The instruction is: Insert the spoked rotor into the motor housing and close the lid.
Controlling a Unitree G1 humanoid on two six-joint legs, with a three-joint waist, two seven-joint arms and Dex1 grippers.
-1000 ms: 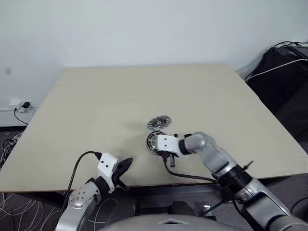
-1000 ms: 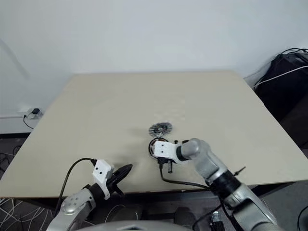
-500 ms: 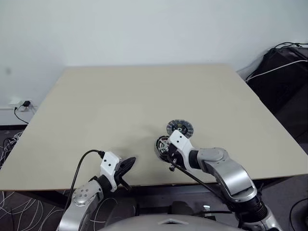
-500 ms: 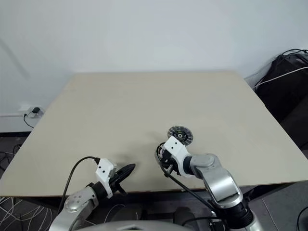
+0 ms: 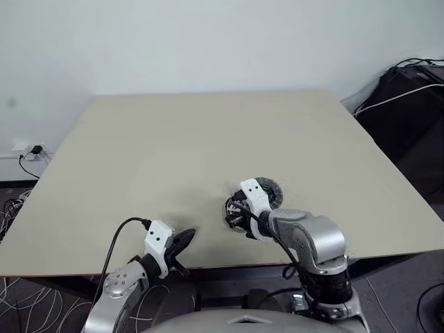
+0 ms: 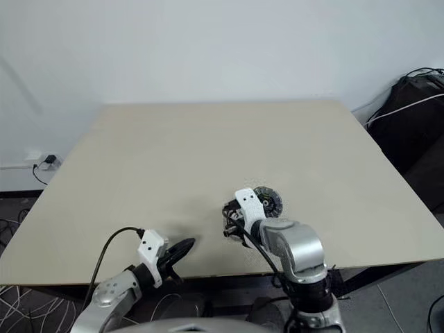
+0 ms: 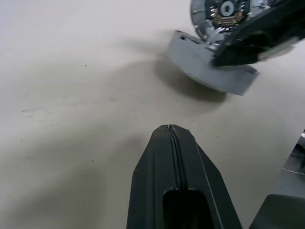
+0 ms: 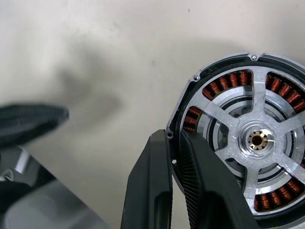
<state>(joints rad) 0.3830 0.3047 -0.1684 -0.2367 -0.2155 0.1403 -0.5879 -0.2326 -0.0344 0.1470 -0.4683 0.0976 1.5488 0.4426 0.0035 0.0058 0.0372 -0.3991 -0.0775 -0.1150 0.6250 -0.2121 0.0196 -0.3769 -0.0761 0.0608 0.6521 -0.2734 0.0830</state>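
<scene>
- The spoked rotor [image 8: 224, 119], a small round wheel with a black outer rim and shiny silver spokes around a brass-centred hub, sits in my right tool [image 8: 174, 138].
- Copper-brown windings show in the gaps between its spokes, so the motor housing [image 8: 240, 78] lies right behind the rotor, inside the same black rim.
- The right tool's two black fingers are nearly closed, pinching the rotor's rim edge-on: one finger outside the rim, the other on the spoked face.
- From the head views I see this tool low over the near middle of the pale beige desk [image 5: 173, 139]; I cannot tell whether the rotor touches the surface.
- The lid [image 6: 269, 201], a small dark disc with a circuit board inside a grey rim, lies flat on the desk just beyond the right tool, partly hidden by that wrist's white mount.
- My left tool [image 5: 184, 239] is fully closed on nothing, its black fingers [image 7: 171, 143] pressed together.
- It hovers at the desk's near edge, well to the left of the rotor, pointing towards it.
</scene>
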